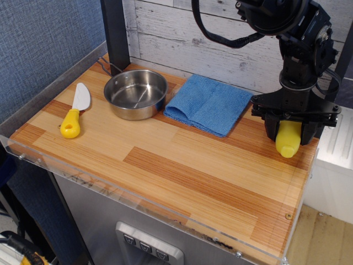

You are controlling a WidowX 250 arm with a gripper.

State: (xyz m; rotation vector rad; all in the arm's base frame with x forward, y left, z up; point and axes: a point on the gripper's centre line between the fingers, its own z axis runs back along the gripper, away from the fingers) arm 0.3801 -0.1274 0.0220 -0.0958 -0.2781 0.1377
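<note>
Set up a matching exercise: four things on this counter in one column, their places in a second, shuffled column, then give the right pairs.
Things:
1. steel pot
2. blue cloth
3. yellow-handled knife
4. yellow bottle

Places:
A. between the gripper's fingers at the right edge
B. at the left end of the wooden counter
C. in the middle at the back, between pot and gripper
D. at the back, just right of the knife

Pairs: 1-D, 2-C, 3-B, 4-A
</note>
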